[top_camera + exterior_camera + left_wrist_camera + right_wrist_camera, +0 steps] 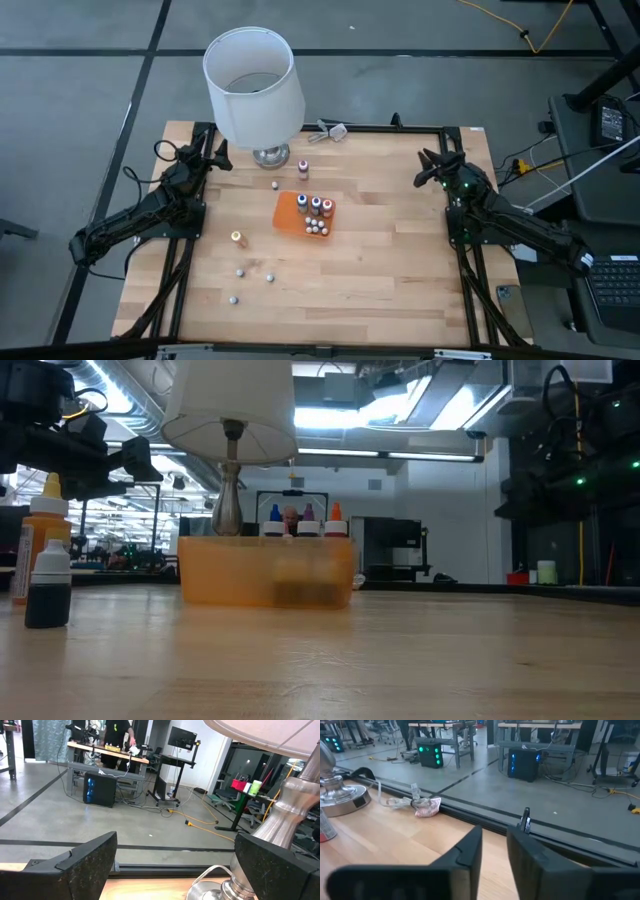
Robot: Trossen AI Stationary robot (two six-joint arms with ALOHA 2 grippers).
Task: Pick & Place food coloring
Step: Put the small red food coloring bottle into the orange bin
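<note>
Closest to the low camera, one tiny dark bottle with a white cap [47,590] is seen standing on the desk [380,280], with an orange bottle [42,535] just behind it. More food coloring bottles [316,207] are packed in the orange tray [288,212] near the middle of the desk, and others are left loose: one orange one [238,238] beside the tray, a few small ones [255,274] nearer the front edge, and one [303,169] by the lamp [254,88]. Nothing is held by either arm. The left gripper [175,865] is parked at the back left corner (right by the lamp base), and its jaws are spread wide with nothing between them. The right gripper [495,857] is parked at the back right, and its jaws are nearly closed on nothing, with only a thin gap left. No pick seems to be started yet. Next, an arm would need to be brought over a loose bottle, with jaws opened and lowered carefully, since the bottles are tiny and easily tipped.
</note>
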